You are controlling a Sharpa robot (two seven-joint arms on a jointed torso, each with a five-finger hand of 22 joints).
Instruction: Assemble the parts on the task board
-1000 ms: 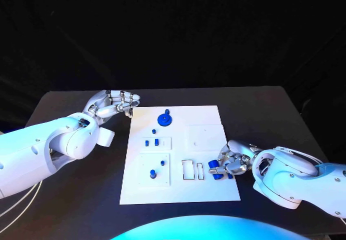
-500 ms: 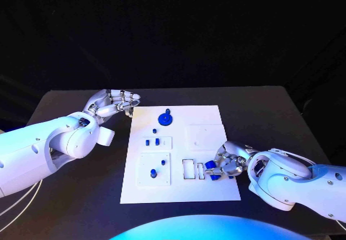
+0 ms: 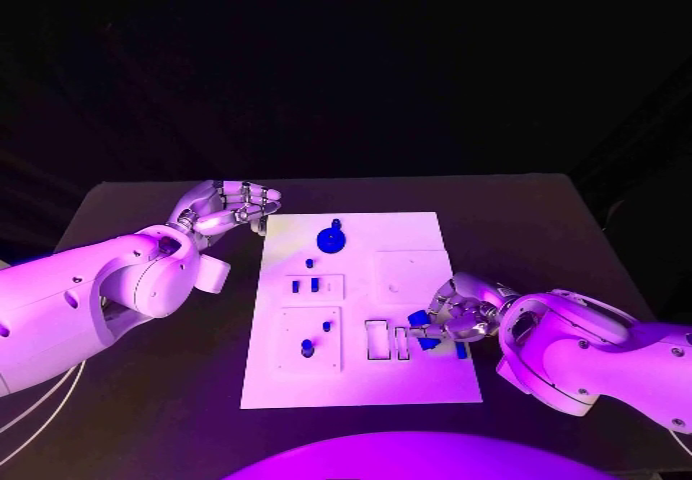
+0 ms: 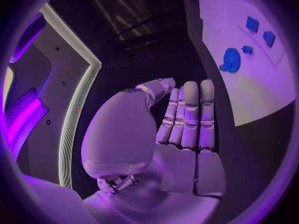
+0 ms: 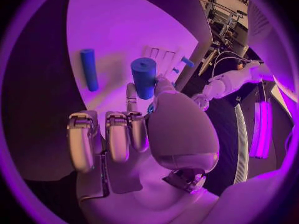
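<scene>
**Blue peg lifted at the board's right edge**

Right robot hand (image 3: 459, 322) is seen over the near right part of the task board (image 3: 411, 230), pinching a short blue cylindrical peg (image 5: 144, 76) between thumb and a finger. Compared with a second ago, the hand has shifted left and slightly away from the board's edge, toward the pair of narrow upright slots (image 3: 387, 340). The peg is now carried nearer those slots. A second blue peg (image 5: 88, 68) is left lying flat on the board beside the hand.

Judged from this, the step in hand is the carrying of the gripped peg to its seat; insertion is not yet done. Which seat is meant cannot be told.

Left robot hand (image 3: 224, 212) is held at the far left corner of the board, just off its edge; its fingers are pressed together side by side, nothing gripped. No shift is noted in it over the last second.

Elsewhere on the board: a blue round wheel-like part (image 3: 329, 238) near the far edge, small blue pieces in an oblong recess (image 3: 313, 286), more in the larger recess (image 3: 309, 340) nearer the robot.

Surface: a black counter (image 3: 548, 225), matte, the white board lying flat at its middle. Room beyond is dark.
</scene>
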